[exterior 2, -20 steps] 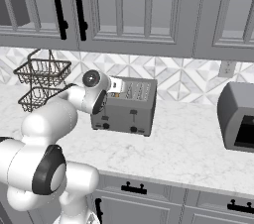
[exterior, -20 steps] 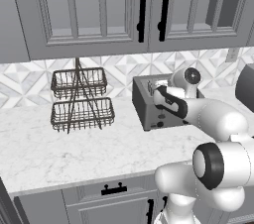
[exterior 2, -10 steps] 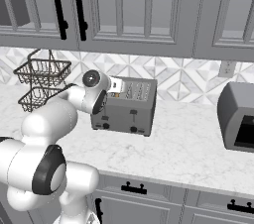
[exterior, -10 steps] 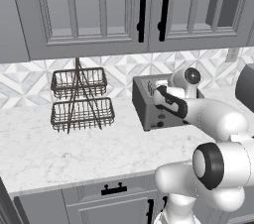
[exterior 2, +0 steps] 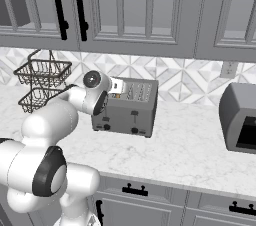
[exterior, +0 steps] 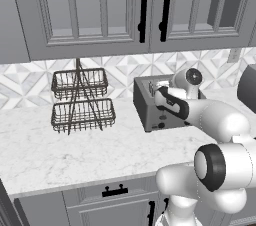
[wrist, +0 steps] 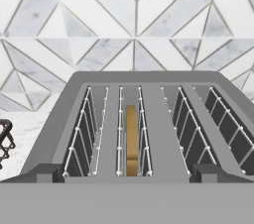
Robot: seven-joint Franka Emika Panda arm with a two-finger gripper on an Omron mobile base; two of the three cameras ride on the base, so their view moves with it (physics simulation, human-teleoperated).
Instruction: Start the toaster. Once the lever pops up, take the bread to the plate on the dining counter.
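The grey toaster [exterior: 148, 111] [exterior 2: 131, 111] stands on the marble counter against the tiled wall. Its small black lever [exterior 2: 134, 114] sits in a slot on the front face, above a round knob. My gripper [exterior: 158, 89] [exterior 2: 116, 86] hovers over the toaster's near top edge, pointing along its top. In the hand view the gripper [wrist: 128, 173] is open, its tips wide apart at the near rim of the toaster [wrist: 158, 96]. The bread [wrist: 131, 139], a tan slice seen edge-on, sits low in the second slot from the left. The plate and the dining counter are out of view.
A two-tier wire basket [exterior: 80, 101] [exterior 2: 42, 85] stands on the counter left of the toaster. A dark grey boxy appliance [exterior 2: 241, 117] [exterior: 248, 88] sits to the right. Grey upper cabinets [exterior 2: 130, 10] hang above, and a wall outlet [exterior 2: 229, 69] is at the right.
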